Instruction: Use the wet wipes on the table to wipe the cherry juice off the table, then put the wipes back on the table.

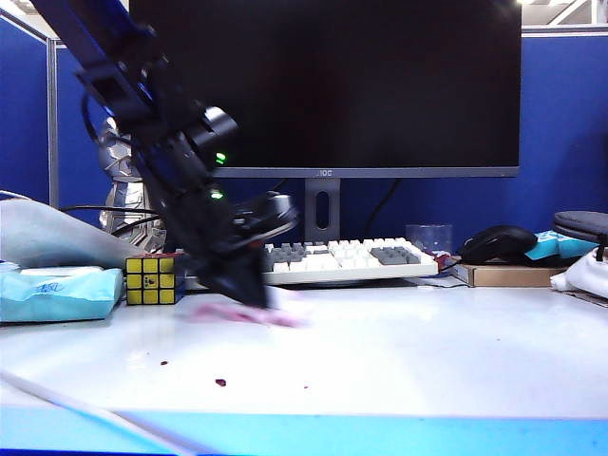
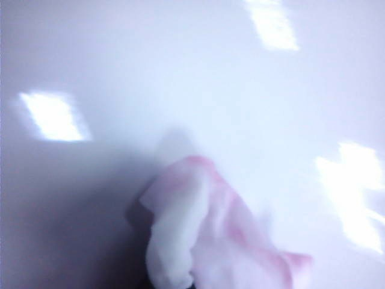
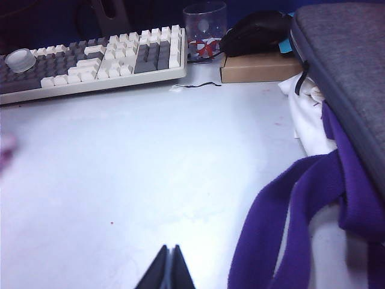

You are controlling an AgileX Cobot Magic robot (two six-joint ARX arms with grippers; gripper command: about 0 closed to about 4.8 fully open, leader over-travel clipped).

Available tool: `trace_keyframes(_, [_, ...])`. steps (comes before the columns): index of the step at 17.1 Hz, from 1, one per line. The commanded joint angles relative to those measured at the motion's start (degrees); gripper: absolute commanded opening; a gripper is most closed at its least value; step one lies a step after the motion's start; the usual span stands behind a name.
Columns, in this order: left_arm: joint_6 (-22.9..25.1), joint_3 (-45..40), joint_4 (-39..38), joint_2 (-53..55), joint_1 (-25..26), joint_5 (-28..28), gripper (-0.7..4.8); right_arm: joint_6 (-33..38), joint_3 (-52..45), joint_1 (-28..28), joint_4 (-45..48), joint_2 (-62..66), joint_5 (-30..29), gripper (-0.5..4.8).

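The wet wipes [image 1: 255,314] are a blurred, pink-stained wad lying on the white table [image 1: 427,351], left of centre. My left gripper [image 1: 252,295] points down onto them, shut on the wad. In the left wrist view the wet wipes [image 2: 204,235] fill the near part of the picture over the glossy table [image 2: 180,72], and the fingers are hidden behind them. Small dark red specks of cherry juice [image 1: 220,383] dot the table nearer the front edge. My right gripper [image 3: 170,251] hovers shut and empty over the table [image 3: 120,180], out of the exterior view.
A puzzle cube [image 1: 152,279] and a pale blue packet [image 1: 59,293] sit at the left. A keyboard [image 1: 351,258], monitor stand [image 1: 322,207], glass [image 1: 429,235] and mouse [image 1: 496,243] line the back. A grey bag [image 3: 346,66] with a purple strap [image 3: 283,223] lies beside my right gripper.
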Motion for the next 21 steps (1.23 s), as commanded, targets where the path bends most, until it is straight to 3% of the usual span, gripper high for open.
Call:
trace_keyframes(1, [-0.6, 0.1, 1.7, 0.3, -0.9, -5.4, -0.06, 0.0, 0.0, 0.0, 0.1, 0.0, -0.1, -0.01])
trace_keyframes(3, [0.5, 0.1, -0.1, 0.9, -0.4, -15.5, -0.06, 0.0, 0.0, 0.0, 0.0, 0.0, -0.1, -0.01])
trace_keyframes(5, [2.0, 0.1, -2.1, 1.7, 0.9, -20.1, -0.06, 0.0, 0.0, 0.0, 0.0, 0.0, -0.1, -0.01])
trace_keyframes(7, [3.5, 0.1, -4.2, 2.4, 3.0, -29.5, -0.06, 0.0, 0.0, 0.0, 0.1, 0.0, -0.1, -0.01])
trace_keyframes(9, [3.8, 0.2, -4.2, 2.3, 4.5, -34.9, -0.06, 0.0, 0.0, 0.0, 0.0, 0.0, -0.1, -0.01])
trace_keyframes(11, [2.9, 0.4, -2.3, 2.3, 6.8, -34.4, -0.06, 0.0, 0.0, 0.0, 0.0, 0.0, -0.1, -0.01])
trace_keyframes(15, [-0.2, 1.7, 2.3, 2.4, 6.8, -23.0, -0.06, 0.0, 0.0, 0.0, 0.0, 0.0, -0.1, -0.01])
trace_keyframes(17, [-1.4, 2.9, 2.9, 2.4, 5.0, -8.4, -0.06, 0.0, 0.0, 0.0, 0.0, 0.0, -0.1, -0.01])
trace_keyframes(18, [-1.4, 3.6, 2.6, 2.4, 3.2, 2.3, -0.06, 0.0, 0.0, 0.0, 0.0, 0.0, -0.1, -0.01])
trace_keyframes(20, [-1.6, 3.7, -0.3, 2.3, 1.6, 13.6, -0.06, 0.0, 0.0, 0.0, 0.0, 0.0, -0.1, -0.01])
trace_keyframes(21, [-1.4, 3.7, -4.5, 2.2, 1.1, 16.6, -0.06, 0.0, 0.0, 0.0, 0.0, 0.0, -0.1, -0.01])
